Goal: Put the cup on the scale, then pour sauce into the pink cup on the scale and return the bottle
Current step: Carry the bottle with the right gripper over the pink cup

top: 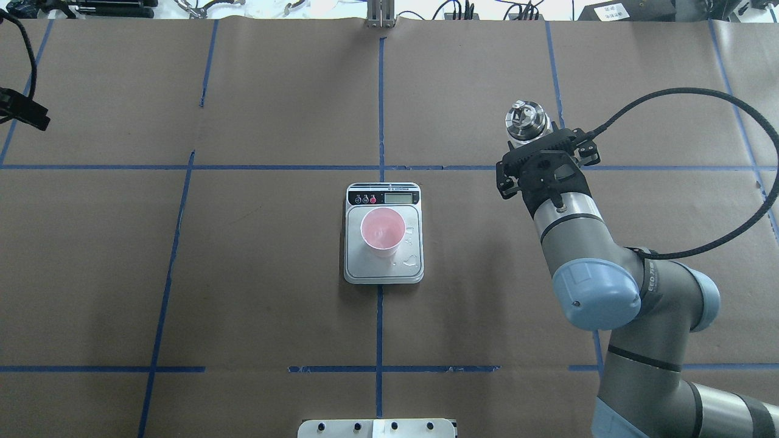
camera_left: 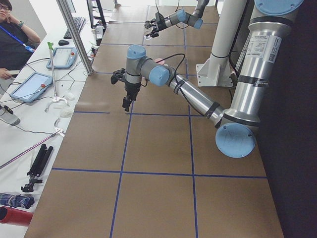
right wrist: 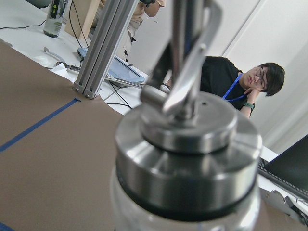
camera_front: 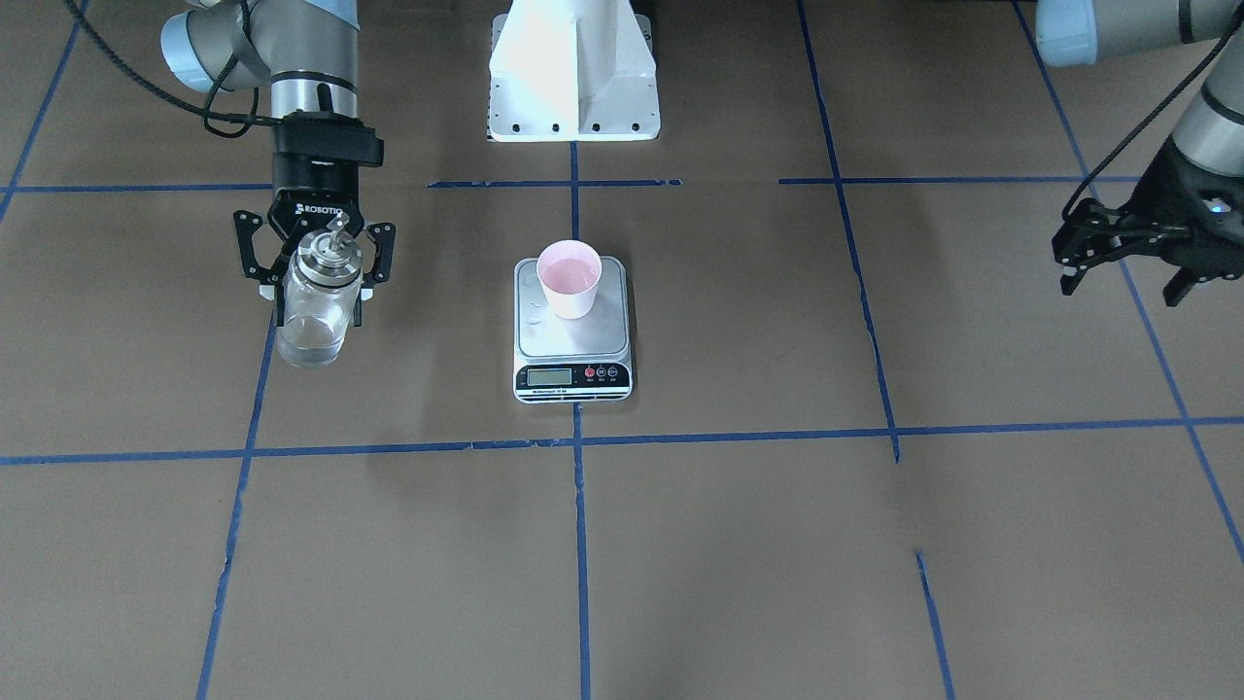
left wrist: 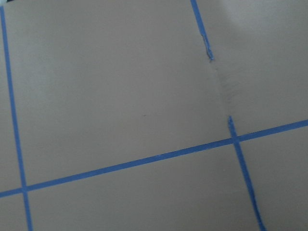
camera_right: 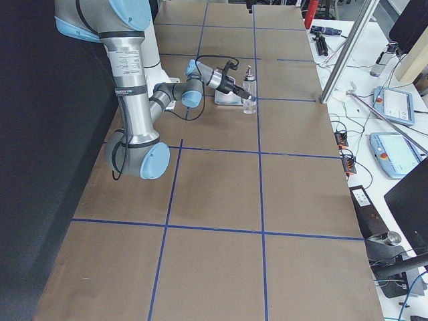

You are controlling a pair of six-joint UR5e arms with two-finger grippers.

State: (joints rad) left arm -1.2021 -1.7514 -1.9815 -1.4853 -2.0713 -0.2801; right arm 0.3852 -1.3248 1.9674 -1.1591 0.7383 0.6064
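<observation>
While the cup [camera_front: 570, 277] is stood on the scale [camera_front: 573, 340] mid-table in the front view, with bare table [camera_front: 739, 544] all round, the bottle [camera_front: 313, 321] is clamped upright by the right gripper [camera_front: 316, 282] well aside. The left gripper [camera_front: 1123, 282] is held spread far on the other side. Overhead, droplets [top: 411, 261] are shown on the scale. At the right wrist, the cap [right wrist: 187, 144] and an operator [right wrist: 245, 82] are caught.
</observation>
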